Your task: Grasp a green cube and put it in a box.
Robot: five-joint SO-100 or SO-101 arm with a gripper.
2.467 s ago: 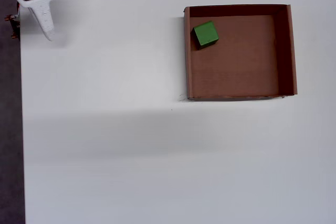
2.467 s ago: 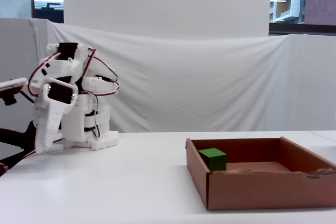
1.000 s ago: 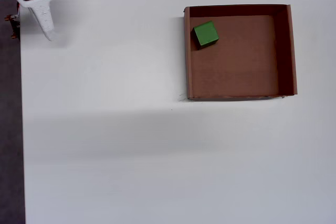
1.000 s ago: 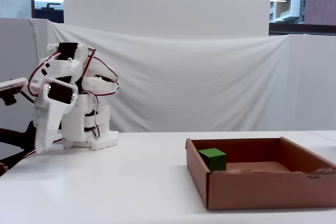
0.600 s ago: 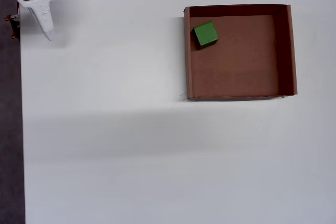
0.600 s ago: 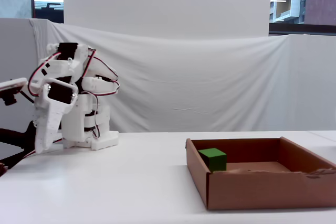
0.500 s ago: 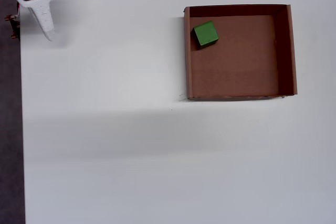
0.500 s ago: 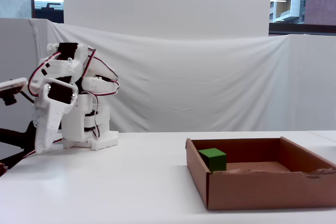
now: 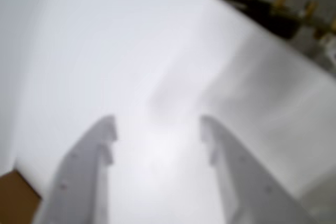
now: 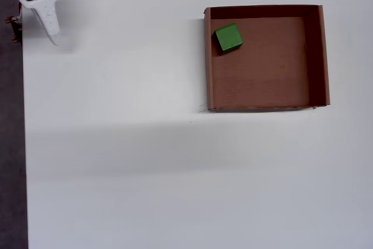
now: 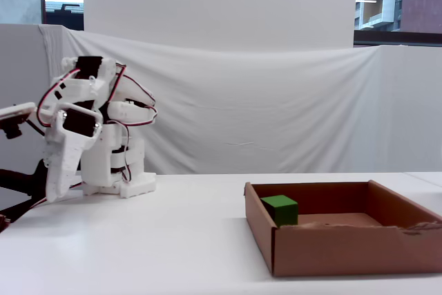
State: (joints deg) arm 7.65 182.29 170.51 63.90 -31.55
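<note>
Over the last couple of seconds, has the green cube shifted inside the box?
No. In the overhead view the green cube sits at the same spot by the box's left wall near the top corner as before.

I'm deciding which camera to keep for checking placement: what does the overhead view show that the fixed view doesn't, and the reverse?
Only the overhead view shows the whole floor of the box, with the green cube near its top-left corner, and the bare table around it. Only the fixed view shows the folded arm with its red wires, the white cloth backdrop and the box walls' height. Both show the cube resting inside the box and the gripper far from it.
</note>
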